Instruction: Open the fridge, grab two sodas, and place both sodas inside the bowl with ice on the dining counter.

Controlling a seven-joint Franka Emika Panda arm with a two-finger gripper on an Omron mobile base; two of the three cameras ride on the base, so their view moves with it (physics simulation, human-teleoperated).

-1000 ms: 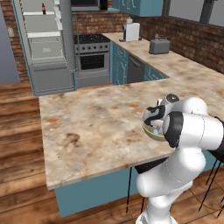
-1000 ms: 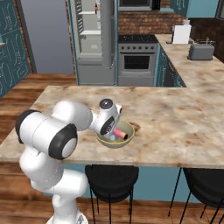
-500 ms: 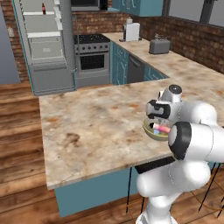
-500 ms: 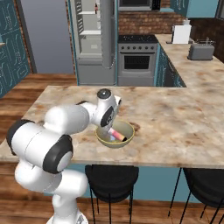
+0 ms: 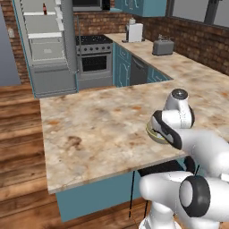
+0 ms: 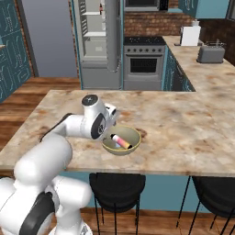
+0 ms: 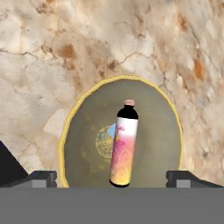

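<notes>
Pink-and-white soda bottle (image 7: 123,146), dark-shouldered with a small pale cap, is seen lying on its side inside the round olive-tan bowl with the yellow rim (image 7: 70,127), its base toward the near rim and its cap pointing across the middle. A pale blue piece of ice (image 7: 112,130) is glimpsed just beside the bottle on the bowl's floor. The bowl is set on the beige mottled stone counter (image 7: 52,52) with brown blotches, near its front edge above the black stools (image 6: 114,186).

The gripper (image 7: 112,177) is held spread wide above the bowl, one dark fingertip at either side of it, and nothing is gripped; the bottle is left free between them. From the right base view the bottle (image 6: 120,142) is shown resting in the bowl (image 6: 133,134) just beside the white arm's wrist.

Compared with a second ago, the hand has been lifted and swung back from the bowl, while the bowl has been left where it was and the bottle has settled and turned a little in it. At the back, the tall grey fridge (image 5: 49,44) is seen standing open, with a dark cola bottle (image 5: 44,8) on an upper shelf.
</notes>
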